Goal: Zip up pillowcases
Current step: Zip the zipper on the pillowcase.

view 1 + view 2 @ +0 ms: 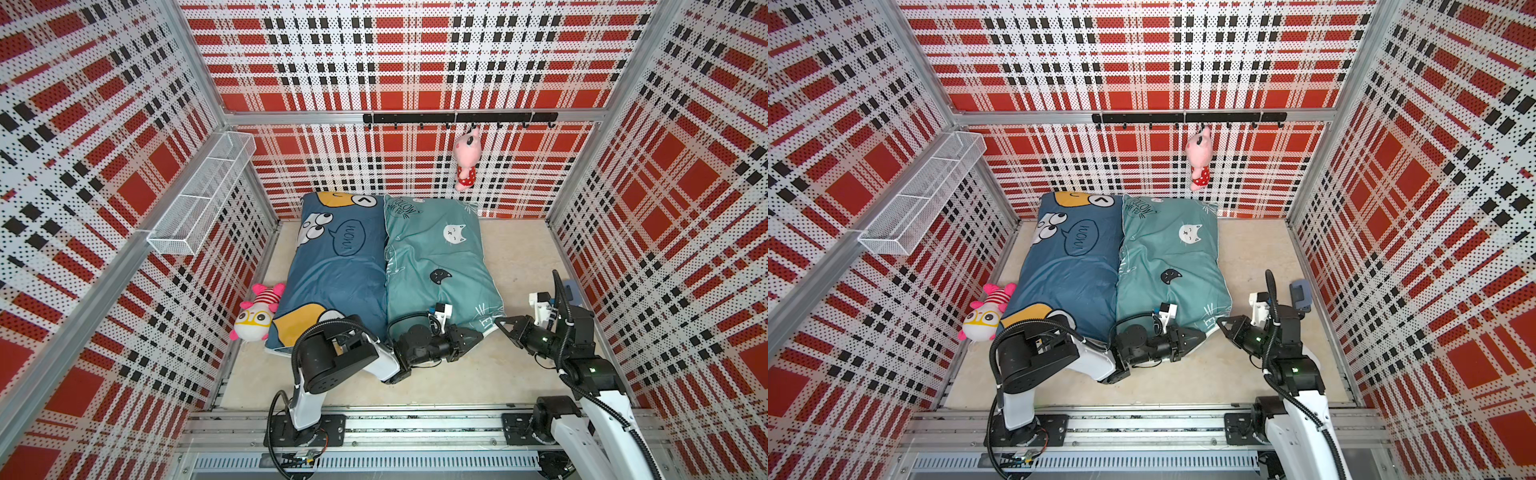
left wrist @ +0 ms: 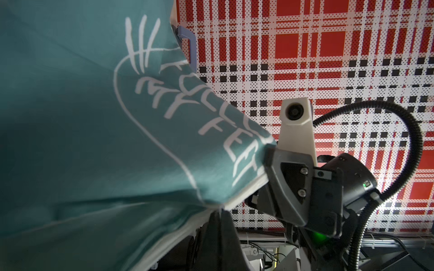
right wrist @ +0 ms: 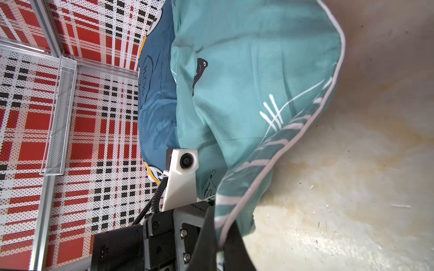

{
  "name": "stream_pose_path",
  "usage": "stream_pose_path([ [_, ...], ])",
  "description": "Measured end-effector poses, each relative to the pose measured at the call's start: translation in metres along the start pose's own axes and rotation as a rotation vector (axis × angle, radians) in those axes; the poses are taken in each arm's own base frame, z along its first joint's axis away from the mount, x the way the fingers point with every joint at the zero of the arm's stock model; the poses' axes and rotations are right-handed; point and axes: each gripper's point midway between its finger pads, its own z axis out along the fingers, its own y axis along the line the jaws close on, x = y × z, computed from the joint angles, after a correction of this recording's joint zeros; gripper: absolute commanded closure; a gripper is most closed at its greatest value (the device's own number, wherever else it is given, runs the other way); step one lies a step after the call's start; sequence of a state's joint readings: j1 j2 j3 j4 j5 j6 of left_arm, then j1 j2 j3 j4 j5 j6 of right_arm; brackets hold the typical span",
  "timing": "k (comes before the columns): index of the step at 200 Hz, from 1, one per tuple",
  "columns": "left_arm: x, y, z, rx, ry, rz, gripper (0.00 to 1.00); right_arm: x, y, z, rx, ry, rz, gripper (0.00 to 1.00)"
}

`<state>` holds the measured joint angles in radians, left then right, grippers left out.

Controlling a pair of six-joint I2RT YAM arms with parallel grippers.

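Observation:
Two pillowcases lie side by side on the floor: a dark blue one (image 1: 340,270) (image 1: 1071,270) on the left and a teal one (image 1: 436,257) (image 1: 1171,257) on the right. My left gripper (image 1: 478,335) (image 1: 1202,333) is at the teal pillowcase's near edge. In the left wrist view its jaws (image 2: 222,211) are shut, pinching the white-piped hem of the teal fabric (image 2: 94,117). My right gripper (image 1: 498,322) (image 1: 1221,322) faces it, a short way off. Its jaws (image 3: 220,244) are shut on the piped near right corner of the teal pillowcase (image 3: 246,82), which is lifted off the floor.
A plush toy with yellow glasses (image 1: 257,316) lies by the blue pillowcase's near left corner. A pink plush (image 1: 465,160) hangs from the black hook rail (image 1: 457,117) on the back wall. A white wire basket (image 1: 203,195) juts from the left wall. A small blue-grey object (image 1: 1300,293) sits by the right wall.

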<state>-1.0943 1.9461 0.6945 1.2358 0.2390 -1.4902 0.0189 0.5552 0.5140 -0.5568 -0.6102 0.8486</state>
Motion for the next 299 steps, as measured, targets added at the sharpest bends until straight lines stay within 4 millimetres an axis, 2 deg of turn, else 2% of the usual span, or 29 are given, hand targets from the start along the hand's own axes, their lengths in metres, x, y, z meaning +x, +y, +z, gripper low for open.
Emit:
stream_pose_path([
  [73,-0.002,0.026,-0.002,-0.127,0.001,0.056,1.00,-0.017,0.003,-0.002,0.052,-0.027,-0.047,1.00],
  [135,-0.008,0.022,-0.003,-0.157,-0.012,0.102,1.00,-0.033,0.004,-0.001,0.095,-0.053,-0.086,1.00],
  [184,-0.020,0.014,-0.010,-0.171,-0.046,0.135,1.00,-0.046,0.003,-0.002,0.125,-0.069,-0.110,1.00],
  [277,-0.021,0.028,-0.025,-0.229,-0.054,0.160,1.00,-0.058,-0.010,-0.013,0.177,-0.080,-0.086,1.00],
  [299,-0.023,0.022,-0.030,-0.224,-0.066,0.173,1.00,-0.056,-0.015,-0.015,0.180,-0.063,-0.054,1.00],
])
